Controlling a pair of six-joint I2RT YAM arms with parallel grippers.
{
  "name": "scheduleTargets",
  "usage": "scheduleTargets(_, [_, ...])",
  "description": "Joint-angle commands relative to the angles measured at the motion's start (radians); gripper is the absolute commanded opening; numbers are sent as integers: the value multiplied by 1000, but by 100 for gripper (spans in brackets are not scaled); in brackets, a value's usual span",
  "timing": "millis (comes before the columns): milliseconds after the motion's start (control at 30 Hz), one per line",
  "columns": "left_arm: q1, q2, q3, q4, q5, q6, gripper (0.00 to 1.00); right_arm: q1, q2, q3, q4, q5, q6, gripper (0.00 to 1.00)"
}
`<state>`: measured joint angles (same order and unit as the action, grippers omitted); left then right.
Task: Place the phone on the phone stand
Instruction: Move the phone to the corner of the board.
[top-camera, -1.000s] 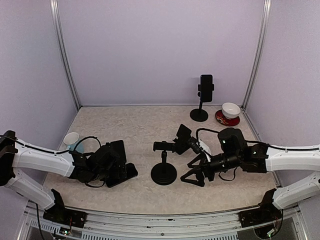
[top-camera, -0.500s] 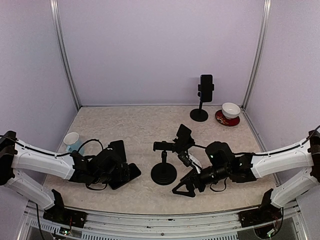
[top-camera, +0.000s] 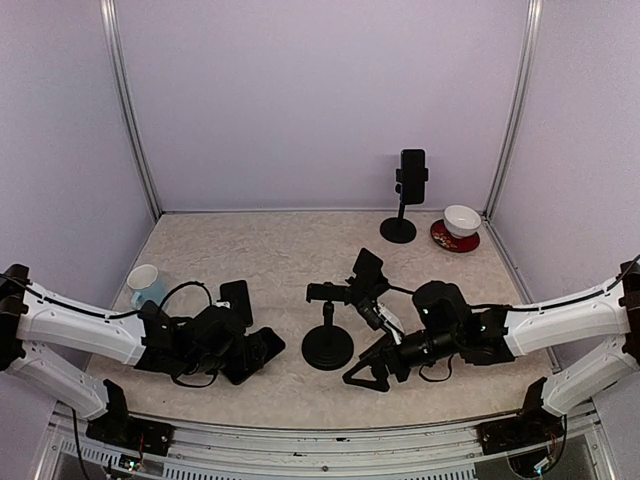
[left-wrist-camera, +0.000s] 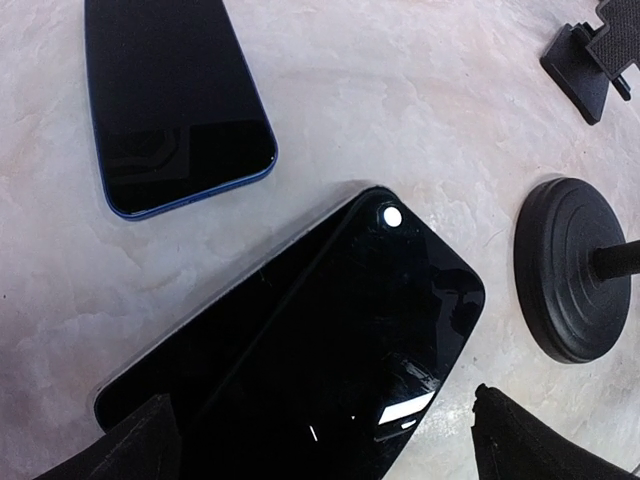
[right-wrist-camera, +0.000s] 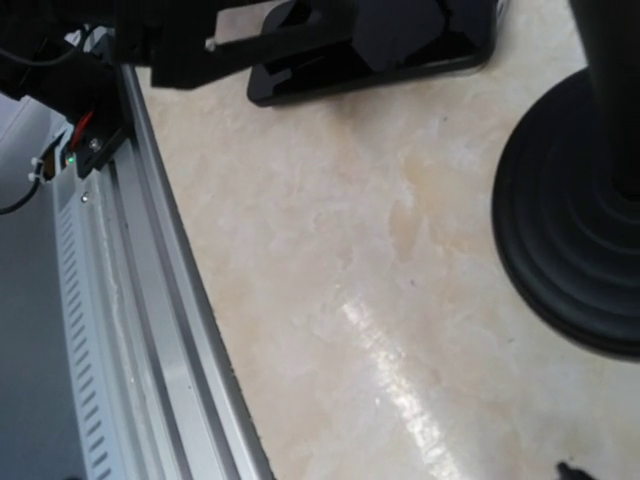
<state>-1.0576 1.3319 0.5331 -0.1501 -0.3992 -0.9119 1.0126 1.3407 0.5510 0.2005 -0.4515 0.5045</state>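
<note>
Soft, even overhead light filled the top view, leaving only faint shadows on the beige marbled counter (top-camera: 250, 250). In the left wrist view, which was sharp, the glossy black phone (left-wrist-camera: 330, 330) carried small white glints. The right wrist view was blurred. A bright streak of glare crossed the counter near its front edge, beside the out-of-focus round black stand base (right-wrist-camera: 575, 220).
</note>
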Motion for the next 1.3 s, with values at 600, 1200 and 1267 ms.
scheduleTargets(600, [-200,417,293,-299,-207,53,99,6,-86,74,-129,85,-119,100])
scheduleTargets(1200, [-179,357,244,-227,-44,202,99,-10,-109,83,-154,98,-137,100])
scheduleTargets(1267, [-159,329,212,-192,5,217,99,-11,-109,84,-159,99,-139,100])
